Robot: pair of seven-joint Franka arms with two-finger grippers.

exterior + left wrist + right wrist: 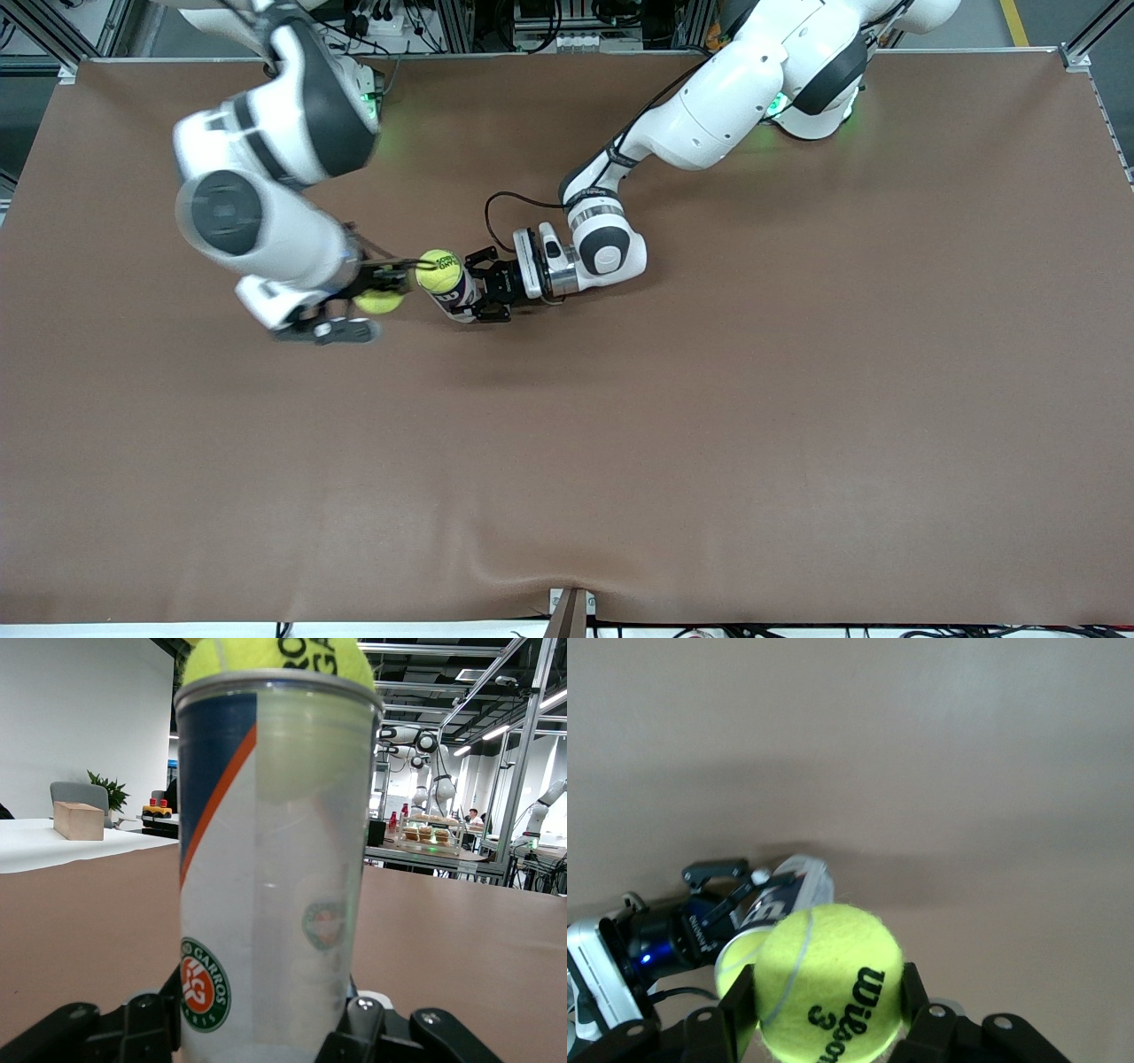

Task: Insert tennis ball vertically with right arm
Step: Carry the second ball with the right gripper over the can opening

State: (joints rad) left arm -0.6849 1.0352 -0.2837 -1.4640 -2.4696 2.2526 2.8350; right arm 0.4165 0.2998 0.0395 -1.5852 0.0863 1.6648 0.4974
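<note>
Centering right gripper [828,1014], clamped on tennis ball [830,981], over the can [275,868] mouth, already capped by another ball [438,270], needs left gripper [478,288] gripping steady.

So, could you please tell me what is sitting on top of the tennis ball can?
A tennis ball rests in the mouth of the can. The can looks empty below, though its label hides part of the inside.

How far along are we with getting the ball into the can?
Done: the left gripper holds the clear plastic tennis ball can upright, one yellow ball sitting in its mouth. In hand: the right gripper grips a second yellow Wilson tennis ball beside the can. Left: lowering it in.
</note>
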